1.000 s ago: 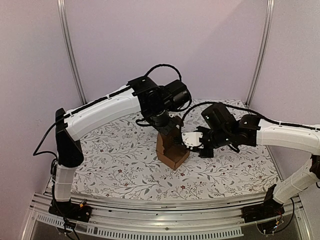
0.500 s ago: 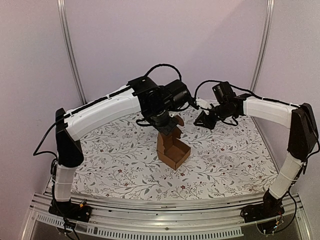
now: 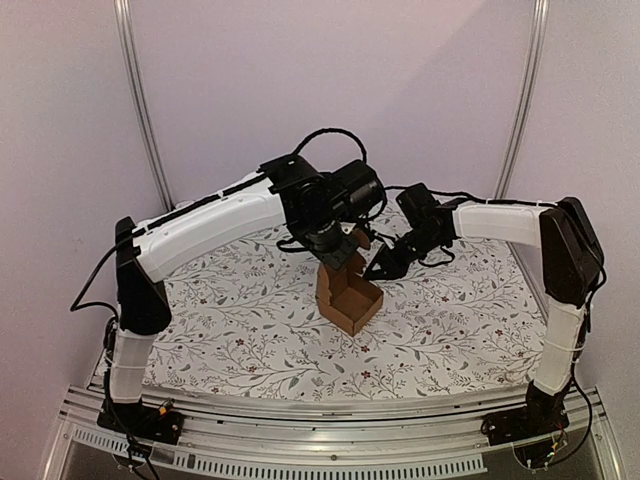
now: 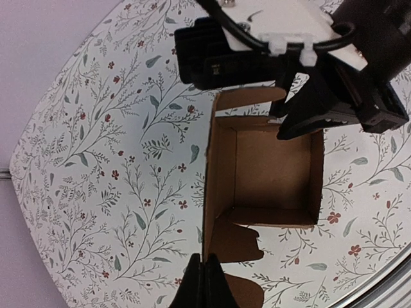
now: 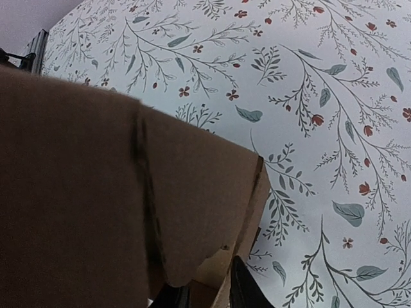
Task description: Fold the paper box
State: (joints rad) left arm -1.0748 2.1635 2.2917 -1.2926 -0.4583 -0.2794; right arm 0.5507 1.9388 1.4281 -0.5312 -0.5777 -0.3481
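Note:
The paper box (image 3: 352, 300) stands half folded on the cloth, a brown open-topped cube with an upright panel at its back left. In the left wrist view I look down into the paper box (image 4: 270, 170). My left gripper (image 4: 204, 279) is shut on the thin top edge of that upright panel. From above, the left gripper (image 3: 336, 256) hangs just over the box. My right gripper (image 3: 382, 267) reaches in at the far right corner. In its own view the right gripper (image 5: 209, 296) is open, its fingers straddling a cardboard wall and a loose flap (image 5: 192, 212).
A floral cloth (image 3: 240, 320) covers the table. Metal posts (image 3: 140, 100) rise at the back corners and a metal rail (image 3: 330, 440) runs along the near edge. Both arms reach in above the table's middle, close together.
The right arm swung from the box's right side, down and round to its far right corner, and its jaws parted a little. The left gripper held still on the panel.

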